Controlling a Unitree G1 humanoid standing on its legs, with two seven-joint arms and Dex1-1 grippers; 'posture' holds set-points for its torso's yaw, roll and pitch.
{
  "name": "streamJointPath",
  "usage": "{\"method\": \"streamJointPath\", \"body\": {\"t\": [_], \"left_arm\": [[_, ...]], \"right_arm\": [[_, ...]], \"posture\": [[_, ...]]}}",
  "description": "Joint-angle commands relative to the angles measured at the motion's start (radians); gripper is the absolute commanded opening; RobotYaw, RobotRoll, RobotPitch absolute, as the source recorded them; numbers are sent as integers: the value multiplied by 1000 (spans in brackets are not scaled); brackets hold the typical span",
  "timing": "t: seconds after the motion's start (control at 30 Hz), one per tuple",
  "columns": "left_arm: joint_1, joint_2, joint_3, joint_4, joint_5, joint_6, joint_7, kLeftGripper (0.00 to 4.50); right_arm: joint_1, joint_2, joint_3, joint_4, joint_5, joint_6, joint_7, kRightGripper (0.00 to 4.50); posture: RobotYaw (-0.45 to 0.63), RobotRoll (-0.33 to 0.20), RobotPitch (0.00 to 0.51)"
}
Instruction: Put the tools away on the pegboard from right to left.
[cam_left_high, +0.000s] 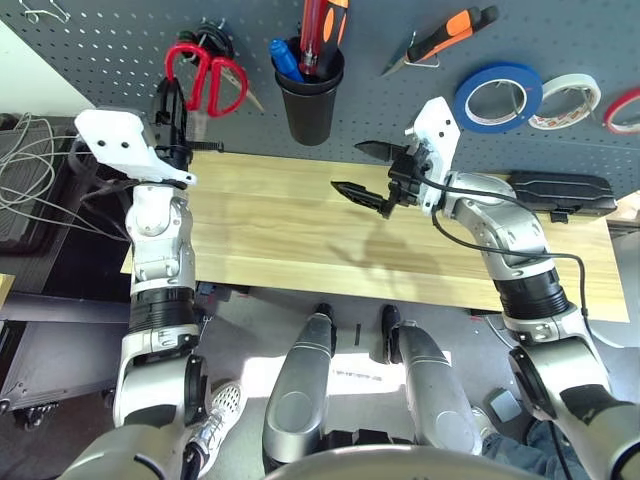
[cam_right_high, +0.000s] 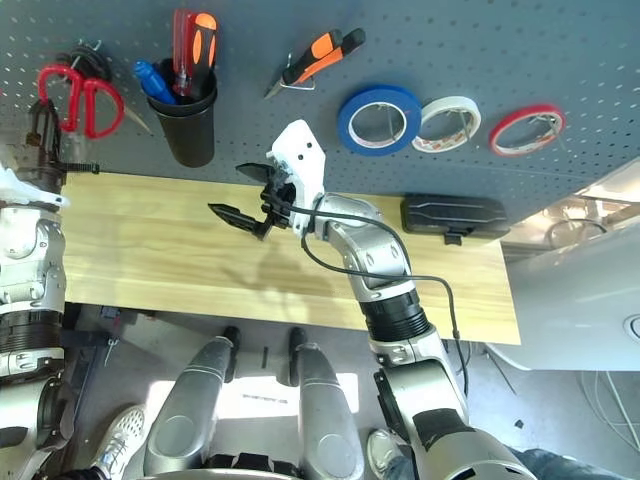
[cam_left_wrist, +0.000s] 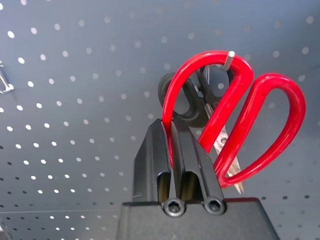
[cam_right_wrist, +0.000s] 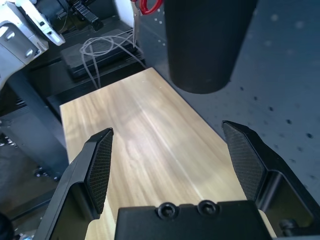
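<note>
The left gripper (cam_left_wrist: 172, 165) is pinched closed on the near loop of the red-handled scissors (cam_left_wrist: 235, 115), whose loop is already hooked over a metal peg (cam_left_wrist: 229, 58) on the pegboard (cam_left_wrist: 75, 100); black-handled scissors (cam_left_wrist: 182, 102) hang just behind on the same peg. The main risk sits right here: if the fingers (cam_left_wrist: 150, 165) pull away while closed, or drag sideways as they part, the handle could ride off the peg's short tip and drop the red pair, or the black pair with it, to the bench (cam_left_high: 300, 220) below. The loop appears to rest near the peg's end, so I judge the hold shallow. A clean release looks to call for opening first, then backing straight out from the board. The right gripper (cam_left_high: 365, 168) hovers over the bench with its jaws spread wide and nothing between them, with the black cup (cam_left_high: 309, 100) beyond it holding the small blue-handled screwdriver (cam_left_high: 284, 58); a careless swing there could knock the cup. Farther along the board, the orange-and-black needle-nose pliers (cam_left_high: 440, 38) and the blue tape roll (cam_left_high: 497, 97) already hang, so the task looks nearly done.
</note>
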Motion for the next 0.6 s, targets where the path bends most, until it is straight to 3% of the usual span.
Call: {"method": "streamJointPath", "body": {"t": [0.03, 0.23, 0.4, 0.6], "left_arm": [[-2, 3, 4, 69, -4, 56, 8, 34], [-51, -4, -21, 97, -5, 84, -23, 34], [-36, -2, -62, 85, 16, 94, -48, 1458], [57, 15, -146, 16, 38, 231, -142, 3427]], "right_arm": [[10, 6, -11, 32, -8, -20, -30, 4500], [22, 5, -30, 95, -26, -60, -89, 4500], [36, 3, -53, 149, -40, -73, -142, 4500], [104, -6, -74, 212, -61, -88, -194, 4500]], "posture": [[145, 0, 330], [140, 0, 334], [130, 0, 341], [133, 0, 347]]}}
